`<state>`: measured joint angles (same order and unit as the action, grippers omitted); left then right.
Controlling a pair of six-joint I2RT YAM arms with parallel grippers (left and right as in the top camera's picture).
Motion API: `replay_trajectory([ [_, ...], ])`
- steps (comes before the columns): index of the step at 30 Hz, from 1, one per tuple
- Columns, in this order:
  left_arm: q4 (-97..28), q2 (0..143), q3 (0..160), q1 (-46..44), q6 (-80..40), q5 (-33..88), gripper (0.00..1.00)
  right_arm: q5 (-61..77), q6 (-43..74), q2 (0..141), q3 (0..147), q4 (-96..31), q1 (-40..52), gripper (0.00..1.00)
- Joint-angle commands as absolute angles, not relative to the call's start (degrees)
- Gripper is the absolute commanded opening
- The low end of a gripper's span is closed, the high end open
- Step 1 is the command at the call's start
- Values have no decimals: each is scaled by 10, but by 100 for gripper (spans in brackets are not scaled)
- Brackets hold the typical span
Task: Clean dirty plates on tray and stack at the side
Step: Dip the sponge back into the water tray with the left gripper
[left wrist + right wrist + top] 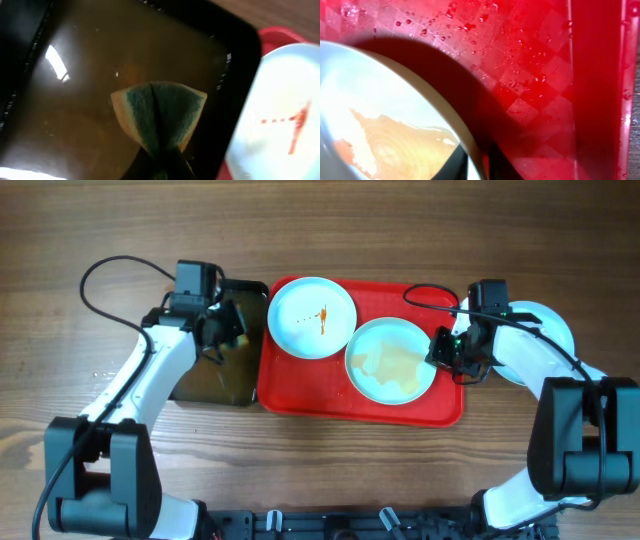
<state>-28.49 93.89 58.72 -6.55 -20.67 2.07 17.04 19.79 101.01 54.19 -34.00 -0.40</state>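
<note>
Right gripper is partly open around the wet plate's right rim; a sponge is pinched by left gripper.

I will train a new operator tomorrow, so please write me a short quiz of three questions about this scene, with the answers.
1. True or false: the sponge held by the left gripper hangs over the black pan.
2. Which plate on the red tray carries a red sauce streak? A) the one nearest the pan B) the one farthest from it C) both
3. What sits between the jaws of the right gripper?
Key: 1 true; 2 A, the smeared plate; 3 the rim of the wet plate.
</note>
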Motion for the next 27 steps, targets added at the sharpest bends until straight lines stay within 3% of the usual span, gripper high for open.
replay_trajectory([
  [1, -275, 968, 561, -49, -148, 10, 4, 157, 197, 1037, 521, -342, 2, 12],
  [6, -262, 1025, 554, -48, -33, 70, 4, 157, 195, 1037, 520, -350, 2, 11],
  [7, -262, 1030, 554, -48, -34, 70, 20, 157, 196, 1037, 520, -350, 2, 11],
  [8, -262, 1034, 554, -48, -34, 70, 45, 157, 195, 1037, 520, -352, 2, 11],
  [10, -256, 1035, 554, -47, -34, 56, 67, 157, 195, 1037, 520, -352, 2, 12],
  [11, -250, 1034, 554, -46, -34, 35, 73, 157, 195, 1037, 520, -352, 2, 12],
  [13, -240, 1035, 554, -46, -34, 25, 77, 157, 195, 1037, 520, -354, 2, 12],
  [17, -207, 1039, 554, -46, -34, 27, 71, 157, 195, 1037, 520, -356, 2, 12],
  [18, -202, 1042, 554, -46, -34, 35, 65, 157, 195, 1037, 520, -357, 2, 12],
  [21, -203, 1047, 554, -46, -34, 76, 25, 157, 195, 1037, 520, -361, 2, 12],
  [22, -205, 1047, 554, -46, -34, 77, 8, 157, 195, 1037, 520, -362, 2, 12],
  [27, -206, 1044, 566, -44, -34, 70, 4, 157, 194, 1037, 520, -369, 2, 12],
])
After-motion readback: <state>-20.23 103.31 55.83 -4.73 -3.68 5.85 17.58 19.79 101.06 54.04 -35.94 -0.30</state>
